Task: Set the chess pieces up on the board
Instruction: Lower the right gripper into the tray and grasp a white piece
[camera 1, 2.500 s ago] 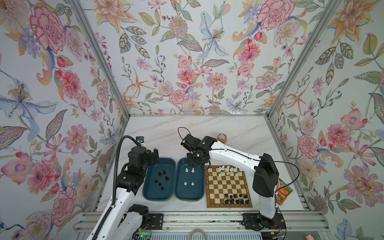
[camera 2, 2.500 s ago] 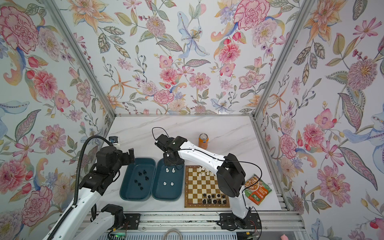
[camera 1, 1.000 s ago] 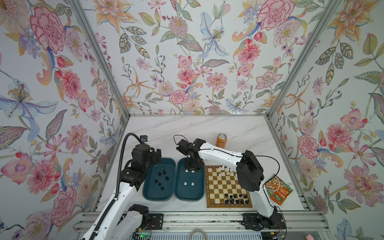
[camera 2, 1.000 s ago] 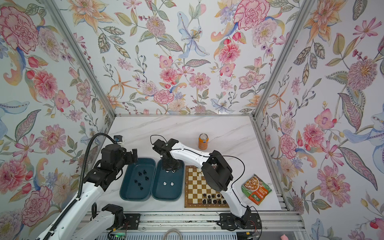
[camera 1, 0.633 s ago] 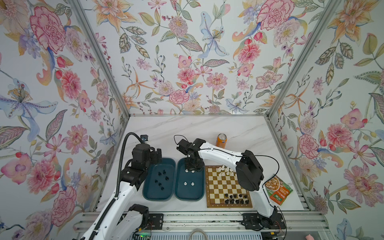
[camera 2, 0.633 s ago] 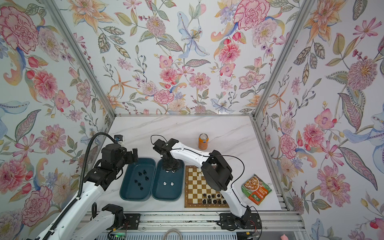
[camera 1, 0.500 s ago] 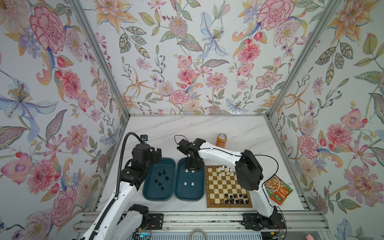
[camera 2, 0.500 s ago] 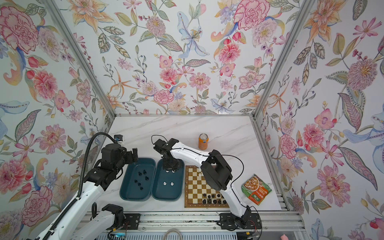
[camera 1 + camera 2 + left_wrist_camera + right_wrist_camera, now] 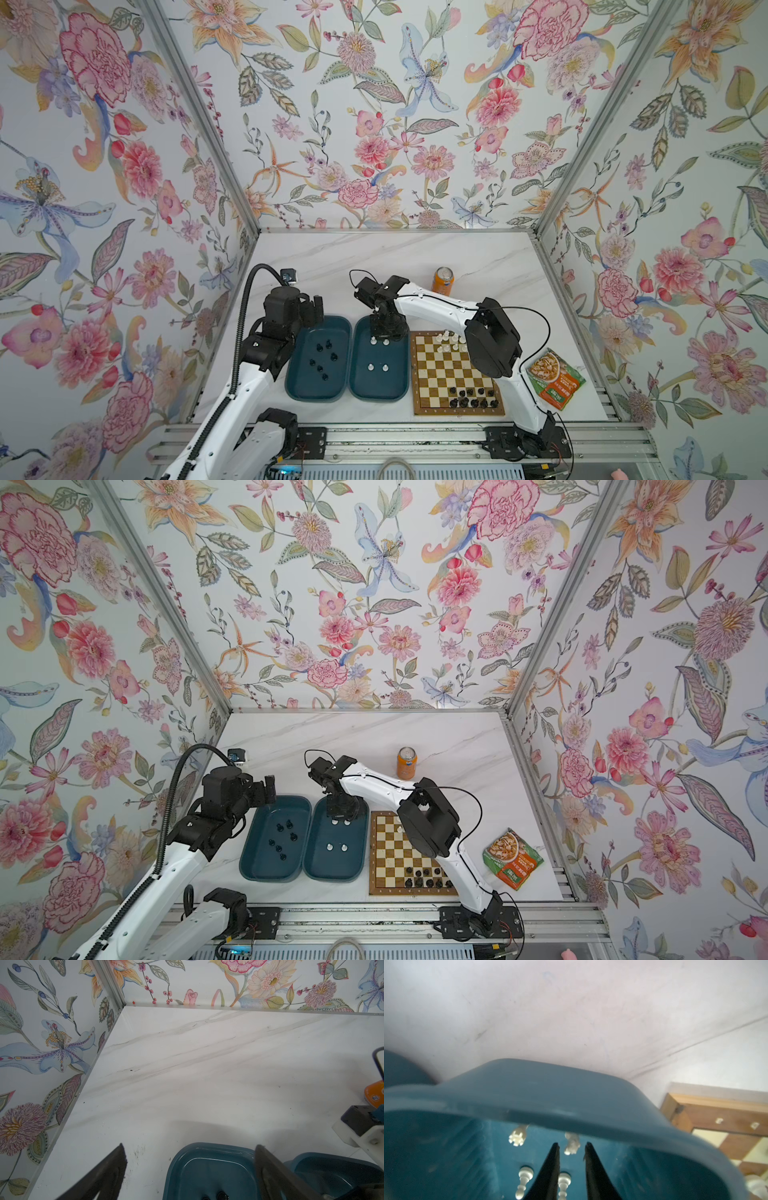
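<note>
Since the right tool (image 9: pixel 388 328) is set low in the far end of the right tray (image 9: pixel 379 398), the step in hand is judged to be the pickup of one white piece (image 9: pixel 564 1180) for the board (image 9: pixel 457 411). In the right wrist view the jaws of this tool are seen a small way apart, and the white piece stands between them. The gap looks wider than the piece, so no firm clamp is shown (contact with one finger cannot be excluded).

Spare white pieces (image 9: pixel 369 367) lie in the same tray, and spare black pieces (image 9: pixel 322 357) lie in the left tray (image 9: pixel 316 397), both trays on the counter (image 9: pixel 374 257). On the board, placed white pieces (image 9: pixel 451 340) are grouped at the far edge and placed black pieces (image 9: pixel 473 397) at the near edge, so the task is judged to be partly done.

For the next move, the jaws must be closed squarely on the thin piece. It must then be lifted clear of the tray wall and carried to a free square near the far edge.

The left tool (image 9: pixel 190 1146) is spread wide over the far end of the left tray, and nothing is held in it.
</note>
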Controlling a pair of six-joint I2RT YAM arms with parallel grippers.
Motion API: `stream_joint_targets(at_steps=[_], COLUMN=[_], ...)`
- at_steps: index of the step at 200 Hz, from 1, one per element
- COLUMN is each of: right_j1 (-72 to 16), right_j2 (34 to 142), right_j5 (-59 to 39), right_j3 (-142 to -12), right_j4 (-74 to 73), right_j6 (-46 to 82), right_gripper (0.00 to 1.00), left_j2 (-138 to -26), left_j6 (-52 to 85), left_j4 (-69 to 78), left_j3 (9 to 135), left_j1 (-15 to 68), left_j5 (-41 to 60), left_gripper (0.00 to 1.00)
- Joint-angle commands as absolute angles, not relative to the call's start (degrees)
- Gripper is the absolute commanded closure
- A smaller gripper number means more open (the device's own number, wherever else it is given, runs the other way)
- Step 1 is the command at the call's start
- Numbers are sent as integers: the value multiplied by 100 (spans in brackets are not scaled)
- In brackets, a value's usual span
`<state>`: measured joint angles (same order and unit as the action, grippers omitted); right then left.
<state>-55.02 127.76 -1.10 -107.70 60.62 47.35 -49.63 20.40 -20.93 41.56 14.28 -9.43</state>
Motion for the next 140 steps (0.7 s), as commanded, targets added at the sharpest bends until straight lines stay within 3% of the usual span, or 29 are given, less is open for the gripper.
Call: stream_joint_targets(at_steps=[1, 140], right_j1=[-5480, -5441], right_j2=[12887, 13007], right_j5=[-114, -149], right_j3=[-10922, -10916], right_j4=[6214, 6206], right_j6=[4710, 4715], right_gripper=[76, 81], left_j2=[-4966, -5000], left_j6=[1956, 1934], left_j4=[-2127, -2133], left_j3=[4342, 4403], left_j1=[1472, 1482], left_j5=[-1064, -1072], left_gripper=[3, 3])
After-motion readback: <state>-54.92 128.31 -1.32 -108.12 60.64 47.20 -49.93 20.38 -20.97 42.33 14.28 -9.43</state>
